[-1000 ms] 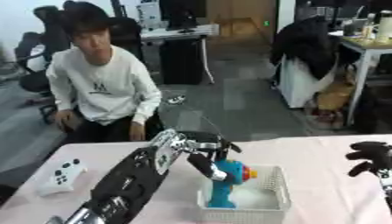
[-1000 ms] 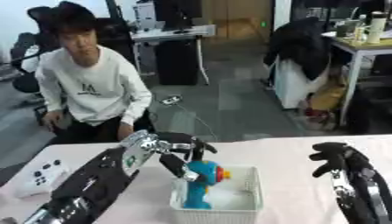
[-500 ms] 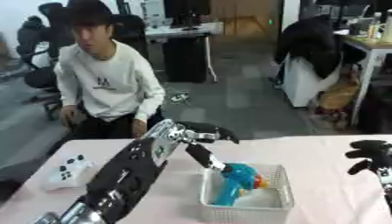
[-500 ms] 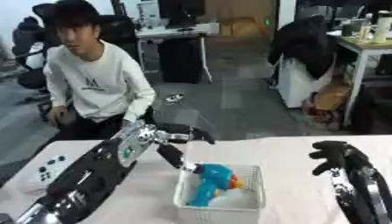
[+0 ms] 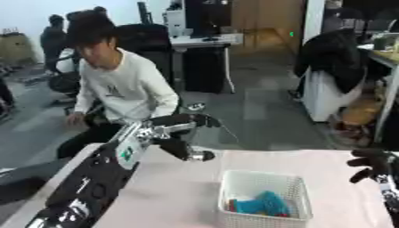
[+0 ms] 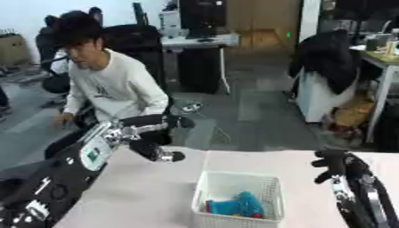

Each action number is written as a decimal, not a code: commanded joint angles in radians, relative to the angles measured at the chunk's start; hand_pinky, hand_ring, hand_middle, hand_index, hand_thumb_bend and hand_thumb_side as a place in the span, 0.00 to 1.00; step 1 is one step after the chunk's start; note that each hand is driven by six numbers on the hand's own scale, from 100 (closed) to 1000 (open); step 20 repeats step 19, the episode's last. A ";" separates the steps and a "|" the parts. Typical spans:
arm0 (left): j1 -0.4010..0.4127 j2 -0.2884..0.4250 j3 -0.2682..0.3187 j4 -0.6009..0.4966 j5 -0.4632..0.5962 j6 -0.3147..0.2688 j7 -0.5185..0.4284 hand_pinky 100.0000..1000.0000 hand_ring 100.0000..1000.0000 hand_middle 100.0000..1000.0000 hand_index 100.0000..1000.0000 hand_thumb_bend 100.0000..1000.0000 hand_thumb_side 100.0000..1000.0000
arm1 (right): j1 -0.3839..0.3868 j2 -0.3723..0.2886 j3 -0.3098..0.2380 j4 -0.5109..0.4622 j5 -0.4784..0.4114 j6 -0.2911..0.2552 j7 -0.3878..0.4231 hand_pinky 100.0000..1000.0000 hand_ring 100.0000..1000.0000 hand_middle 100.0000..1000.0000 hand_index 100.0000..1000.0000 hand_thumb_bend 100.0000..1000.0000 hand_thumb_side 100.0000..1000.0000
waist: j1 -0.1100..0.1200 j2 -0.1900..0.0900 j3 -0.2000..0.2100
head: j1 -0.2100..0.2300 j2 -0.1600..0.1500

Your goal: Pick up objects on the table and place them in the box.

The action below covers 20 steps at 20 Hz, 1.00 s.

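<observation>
While the left hand hangs over the far left part of the pink table, its fingers stretch out straight and its thumb points right below them, holding nothing. The white box stands on the table to the right of that hand and nearer, and a blue toy with a bit of red at one end lies inside it on the bottom. The right hand shows at the right edge, raised, fingers loosely curled and empty. From where I stand I can see no other loose thing on the table within reach, so the step in hand looks like clearing the arm away and finding the next item. To do that well, the left arm should lift clear of the box's rim as it swings, so it does not knock the box sideways, and should keep its fingers spread until they are round something.
</observation>
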 commanded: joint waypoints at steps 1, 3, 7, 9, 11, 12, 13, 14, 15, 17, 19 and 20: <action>0.042 0.037 0.035 -0.064 0.071 0.055 0.115 0.88 0.90 0.94 1.00 0.30 0.76 | -0.001 -0.014 -0.010 -0.010 0.007 -0.001 -0.004 0.40 0.60 0.63 0.70 0.00 0.73 | -0.003 -0.016 0.016 | -0.010 0.008; 0.092 0.031 0.038 -0.100 0.109 0.082 0.180 0.87 0.89 0.94 0.99 0.30 0.76 | 0.003 -0.013 -0.010 -0.009 0.008 -0.001 -0.005 0.40 0.60 0.63 0.70 0.00 0.73 | -0.004 -0.020 0.029 | -0.017 0.013; 0.198 -0.003 0.049 -0.180 0.151 0.113 0.271 0.86 0.90 0.95 0.99 0.29 0.78 | 0.010 -0.011 -0.014 -0.010 0.010 -0.002 -0.010 0.40 0.60 0.63 0.70 0.00 0.73 | -0.012 -0.026 0.045 | -0.036 0.023; 0.242 -0.025 0.057 -0.219 0.163 0.127 0.301 0.85 0.90 0.95 0.99 0.29 0.78 | 0.012 -0.010 -0.017 -0.013 0.015 -0.004 -0.014 0.40 0.60 0.63 0.70 0.00 0.72 | -0.016 -0.028 0.048 | -0.045 0.028; 0.279 -0.047 0.065 -0.261 0.171 0.135 0.329 0.85 0.90 0.95 0.98 0.28 0.78 | 0.015 -0.007 -0.021 -0.017 0.021 -0.007 -0.021 0.40 0.60 0.63 0.70 0.00 0.72 | -0.020 -0.029 0.051 | -0.053 0.032; 0.299 -0.058 0.070 -0.284 0.177 0.137 0.344 0.85 0.89 0.95 0.98 0.28 0.78 | 0.017 -0.006 -0.023 -0.019 0.024 -0.008 -0.025 0.40 0.60 0.63 0.70 0.00 0.72 | -0.021 -0.029 0.052 | -0.056 0.032; 0.317 -0.070 0.077 -0.310 0.184 0.140 0.361 0.84 0.89 0.94 0.98 0.28 0.77 | 0.020 -0.005 -0.026 -0.021 0.027 -0.008 -0.028 0.40 0.60 0.63 0.70 0.00 0.72 | -0.023 -0.030 0.054 | -0.060 0.031; 0.332 -0.079 0.080 -0.332 0.187 0.145 0.375 0.84 0.89 0.94 0.98 0.28 0.77 | 0.021 -0.005 -0.027 -0.024 0.029 -0.009 -0.031 0.40 0.60 0.63 0.70 0.00 0.72 | -0.023 -0.030 0.054 | -0.062 0.031; 0.344 -0.087 0.083 -0.353 0.191 0.148 0.388 0.84 0.89 0.94 0.98 0.28 0.78 | 0.022 -0.004 -0.028 -0.027 0.031 -0.010 -0.033 0.40 0.60 0.63 0.70 0.00 0.71 | -0.024 -0.029 0.055 | -0.066 0.025; 0.367 -0.101 0.088 -0.400 0.198 0.151 0.411 0.84 0.89 0.94 0.98 0.28 0.78 | 0.024 -0.003 -0.030 -0.038 0.037 -0.012 -0.036 0.41 0.60 0.63 0.70 0.00 0.71 | -0.026 -0.027 0.056 | -0.080 0.004; 0.386 -0.114 0.094 -0.442 0.202 0.154 0.428 0.84 0.89 0.94 0.98 0.28 0.78 | 0.026 -0.001 -0.031 -0.050 0.043 -0.014 -0.039 0.41 0.60 0.63 0.70 0.00 0.71 | -0.029 -0.024 0.058 | -0.099 -0.025; 0.386 -0.114 0.094 -0.442 0.202 0.154 0.428 0.84 0.89 0.94 0.98 0.28 0.78 | 0.026 -0.001 -0.031 -0.050 0.043 -0.014 -0.039 0.41 0.60 0.63 0.70 0.00 0.71 | -0.029 -0.024 0.058 | -0.099 -0.025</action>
